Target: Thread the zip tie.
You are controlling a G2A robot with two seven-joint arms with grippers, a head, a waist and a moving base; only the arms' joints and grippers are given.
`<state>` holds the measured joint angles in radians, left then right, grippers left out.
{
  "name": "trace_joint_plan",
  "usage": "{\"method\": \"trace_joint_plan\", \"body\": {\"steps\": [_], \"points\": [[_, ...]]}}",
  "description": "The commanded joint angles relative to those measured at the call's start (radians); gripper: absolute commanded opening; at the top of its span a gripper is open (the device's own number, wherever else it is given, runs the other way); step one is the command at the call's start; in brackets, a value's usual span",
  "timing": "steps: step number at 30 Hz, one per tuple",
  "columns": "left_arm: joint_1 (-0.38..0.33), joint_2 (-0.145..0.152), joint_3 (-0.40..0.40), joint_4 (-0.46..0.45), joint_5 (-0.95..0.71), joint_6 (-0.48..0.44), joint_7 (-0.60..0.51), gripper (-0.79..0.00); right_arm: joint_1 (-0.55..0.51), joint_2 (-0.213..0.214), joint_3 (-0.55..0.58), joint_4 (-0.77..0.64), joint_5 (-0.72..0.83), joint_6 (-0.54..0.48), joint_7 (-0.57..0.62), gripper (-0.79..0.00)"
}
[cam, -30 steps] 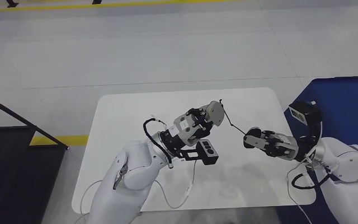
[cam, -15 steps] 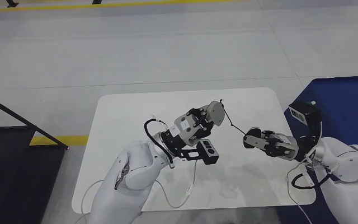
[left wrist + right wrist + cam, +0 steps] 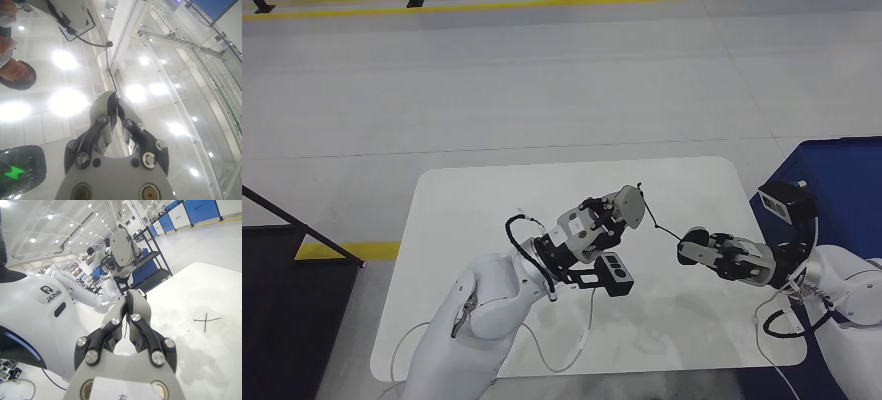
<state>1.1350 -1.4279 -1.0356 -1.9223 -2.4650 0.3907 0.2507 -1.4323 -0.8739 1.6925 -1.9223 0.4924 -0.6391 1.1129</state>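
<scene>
Mid-air, L claw [image 3: 115, 96], R claw [image 3: 128, 292] pinch zip tie [image 3: 107, 58] (thin, black).

1 green lightning-bolt sign [image 3: 14, 173] glows on a black screen [image 3: 32, 155]; 1 black cross [image 3: 206, 321] sits inside a clear square on the white table [image 3: 189, 285]; the white print on the far blue boards [image 3: 200, 209] is too small to read; the white label [image 3: 122, 396] on the right gripper [image 3: 127, 294] is cut off.

Zip tie [image 3: 663, 228] black. Table [image 3: 472, 210] white. Left gripper [image 3: 115, 96] grey, pads [image 3: 112, 111] black with ribbed pattern. Floor [image 3: 542, 80] pale grey, stripe [image 3: 342, 249] yellow.
</scene>
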Motion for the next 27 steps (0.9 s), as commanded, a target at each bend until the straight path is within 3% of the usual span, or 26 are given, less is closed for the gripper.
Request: {"method": "trace_joint_plan", "body": {"steps": [1, 27], "points": [[-0.003, -0.001, -0.001, 0.003, -0.001, -0.002, -0.005, -0.785, 0.0, 0.0, 0.0, 0.0, 0.0, 0.0, 0.0, -0.785], [-0.013, -0.006, -0.002, -0.025, 0.011, -0.029, -0.013, -0.785, 0.0, 0.0, 0.0, 0.0, 0.0, 0.0, 0.0, -0.785]]}}
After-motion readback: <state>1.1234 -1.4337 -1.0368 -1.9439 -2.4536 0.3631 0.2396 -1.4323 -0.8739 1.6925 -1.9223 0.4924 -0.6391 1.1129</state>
